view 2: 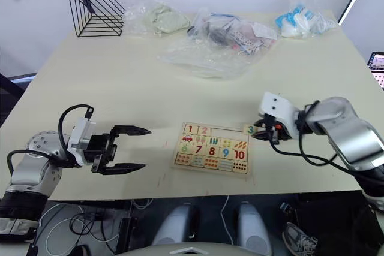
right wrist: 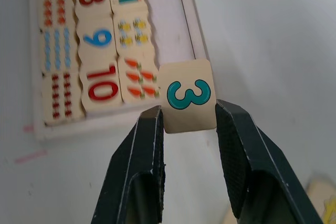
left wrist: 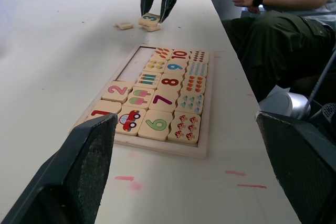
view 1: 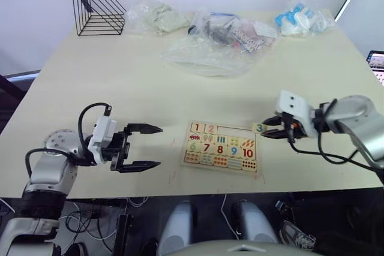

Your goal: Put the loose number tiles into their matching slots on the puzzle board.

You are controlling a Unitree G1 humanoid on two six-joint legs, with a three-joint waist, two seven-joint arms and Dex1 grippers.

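The board (view 1: 221,154), a flat pale wooden tray with a thin raised rim, lies on the cream tabletop (view 1: 150,82) in front of the robot, its long axis running left to right. Its far row holds the 1 tile (view 1: 196,128) and the 2 tile (view 1: 210,129) at the left end; the rest of that row is a bare recess (view 1: 236,130). The three nearer rows are full of picture, dot and number squares.

The right claw (right wrist: 184,116) pinches the 3 tile (right wrist: 187,102), a small square of smooth pale wood with a teal digit, by two opposite edges, face up, just beside the board's far right corner. Two more loose tiles (left wrist: 137,24) lie on the tabletop nearby.

The left claw (view 1: 148,146) hovers left of the board, its black fingers spread wide, holding nothing.
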